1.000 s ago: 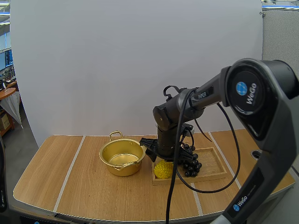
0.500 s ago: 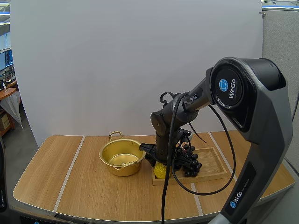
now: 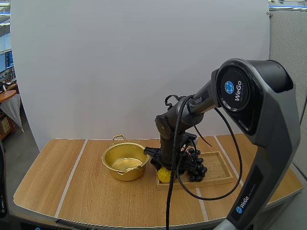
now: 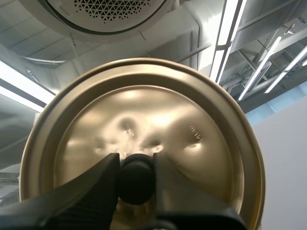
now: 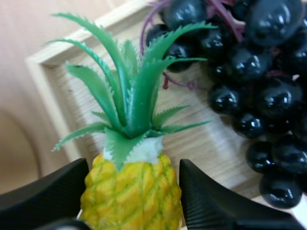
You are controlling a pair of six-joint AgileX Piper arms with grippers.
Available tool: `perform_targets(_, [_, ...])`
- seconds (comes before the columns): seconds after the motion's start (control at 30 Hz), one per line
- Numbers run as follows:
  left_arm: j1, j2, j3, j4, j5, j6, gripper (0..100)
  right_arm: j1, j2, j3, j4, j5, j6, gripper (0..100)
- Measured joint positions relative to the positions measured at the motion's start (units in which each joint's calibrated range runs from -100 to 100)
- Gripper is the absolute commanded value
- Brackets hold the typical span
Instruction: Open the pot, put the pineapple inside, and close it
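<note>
The gold pot [image 3: 124, 161] stands open on the table with its handles front and back. Its gold lid [image 4: 192, 139] hangs in the air, my left gripper [image 4: 136, 162] shut on the black knob [image 4: 136, 184]. A small yellow pineapple [image 3: 164, 175] with a green crown [image 5: 129, 96] lies at the near left corner of the wooden tray [image 3: 218, 175]. My right gripper [image 3: 163, 167] is lowered over it, open, one finger on each side of the yellow body [image 5: 132, 196] and close against it [image 5: 134, 165]. Whether the pads touch I cannot tell.
A bunch of dark grapes [image 3: 194, 165] lies in the tray just right of the pineapple, close to the right gripper's finger [image 5: 216, 206]. The pot sits directly left of the tray. Bare tabletop [image 3: 62, 177] spreads left of and before the pot.
The right gripper came down from just above the pineapple to straddle it, and the arm's upper part swung left. In the last half second it barely moved.
</note>
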Motion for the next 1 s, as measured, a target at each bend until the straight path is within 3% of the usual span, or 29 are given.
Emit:
perform_targets(0.3, [0.00, 0.0, 0.0, 0.0, 0.0, 0.0, 0, 4.7, -5.6, -12.9, 0.9, -0.1, -15.4, 0])
perform_targets(0.53, [0.00, 0.0, 0.0, 0.0, 0.0, 0.0, 0, 9.7, -2.3, -24.1, 1.3, 7.6, -23.2, 0])
perform_targets(0.77, [0.00, 0.0, 0.0, 0.0, 0.0, 0.0, 0, 10.0, 7.0, -30.8, 1.9, 16.3, -27.3, 0])
perform_targets(1.0, [0.00, 0.0, 0.0, 0.0, 0.0, 0.0, 0, 10.0, 13.0, -31.5, 2.1, 18.5, -30.8, 0])
